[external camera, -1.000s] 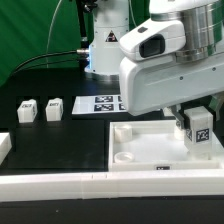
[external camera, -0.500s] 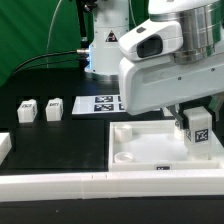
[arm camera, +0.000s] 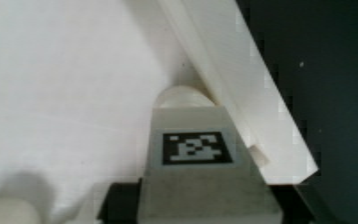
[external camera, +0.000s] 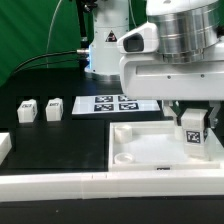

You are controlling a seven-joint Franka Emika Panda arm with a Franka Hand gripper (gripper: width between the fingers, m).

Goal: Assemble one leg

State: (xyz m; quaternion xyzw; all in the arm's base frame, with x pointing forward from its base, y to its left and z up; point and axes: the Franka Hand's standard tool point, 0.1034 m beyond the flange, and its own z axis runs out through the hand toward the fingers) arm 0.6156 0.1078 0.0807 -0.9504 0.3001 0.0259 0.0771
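Since the earlier frames the arm's white housing has turned and its lower edge has lifted, baring more of the marker board (external camera: 113,102).

Nearest, a long white rail (external camera: 60,185) runs along the lower edge of the frame. Behind it the tray (external camera: 118,130) lies at lower right on the black surface (external camera: 60,140). The gripper (external camera: 193,122) is closed on the leg (external camera: 193,136), holding it upright at the right of the frame, over the tray's right side. In the wrist view the leg (arm camera: 197,147) sits just beside the tray's raised rim (arm camera: 229,70). Two spare legs (external camera: 27,110) (external camera: 53,107) stand at mid-left, well apart from the tray.
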